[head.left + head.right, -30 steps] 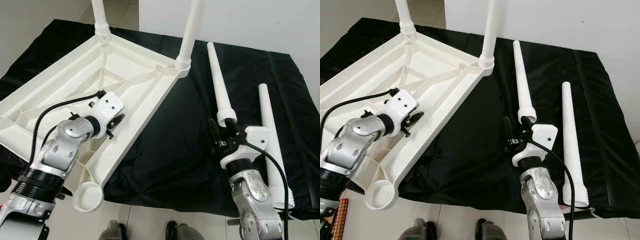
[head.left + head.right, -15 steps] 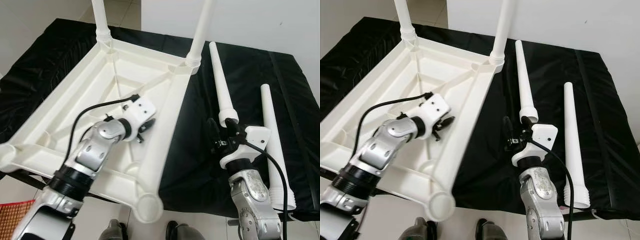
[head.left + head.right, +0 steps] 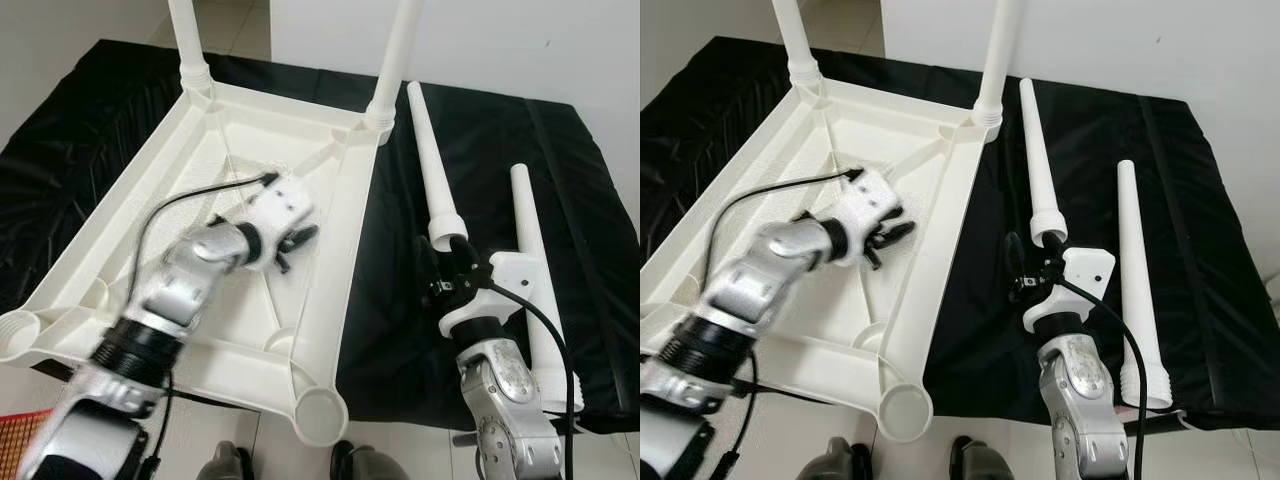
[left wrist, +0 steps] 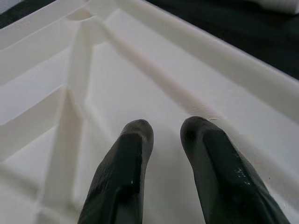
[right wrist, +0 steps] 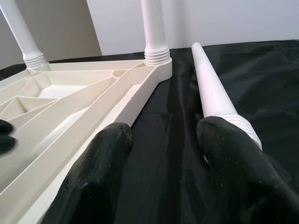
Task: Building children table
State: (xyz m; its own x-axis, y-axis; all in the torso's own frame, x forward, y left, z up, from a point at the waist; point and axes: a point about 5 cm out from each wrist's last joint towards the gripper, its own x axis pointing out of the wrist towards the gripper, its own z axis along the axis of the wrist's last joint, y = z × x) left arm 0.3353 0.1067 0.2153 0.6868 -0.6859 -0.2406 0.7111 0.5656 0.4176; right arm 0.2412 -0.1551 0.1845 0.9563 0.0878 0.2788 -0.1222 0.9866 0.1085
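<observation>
Rotated tabletop (image 3: 330, 260) under narrow-gapped left hand (image 3: 296, 243); right hand (image 3: 446, 262) wide beside leg (image 3: 430, 160).

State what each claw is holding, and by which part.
Nothing is held. The left claw is open over the upturned tabletop; the right claw is open beside a loose leg.

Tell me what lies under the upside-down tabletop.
A black cloth shows around the white tabletop on its far and right sides. What the cloth rests on, and anything beneath the tabletop itself, is covered.
</observation>
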